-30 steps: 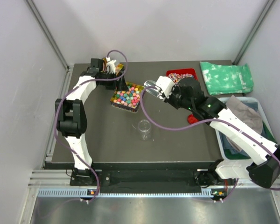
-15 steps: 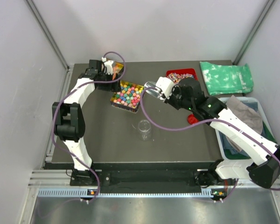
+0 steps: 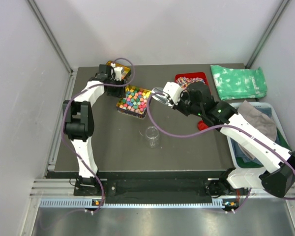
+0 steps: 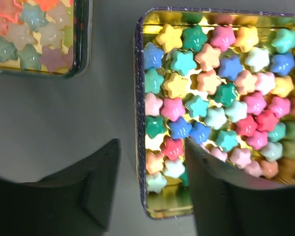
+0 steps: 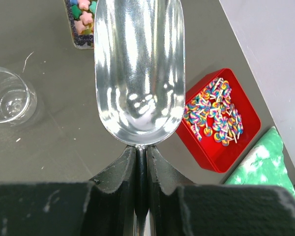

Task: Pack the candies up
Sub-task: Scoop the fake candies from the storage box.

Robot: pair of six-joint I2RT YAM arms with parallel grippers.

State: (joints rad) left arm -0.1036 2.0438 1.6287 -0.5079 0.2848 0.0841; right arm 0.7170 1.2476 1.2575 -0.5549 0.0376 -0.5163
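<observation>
Between the part-spread fingers [image 4: 83,196] of the left claw [image 4: 151,157] stood the side wall of the gold rectangular tin [image 4: 139,73], its star-shaped pastel candies [image 4: 211,98] lying just ahead. A square pinch on that wall would likely steady it. The right claw [image 5: 141,155] clamped the handle of the shiny metal scoop [image 5: 137,69].

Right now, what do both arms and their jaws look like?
The left arm and right arm share white link shells, black joints and a purple cable looping along each. Their jaws are matte black and blocky in the wrist views.
</observation>
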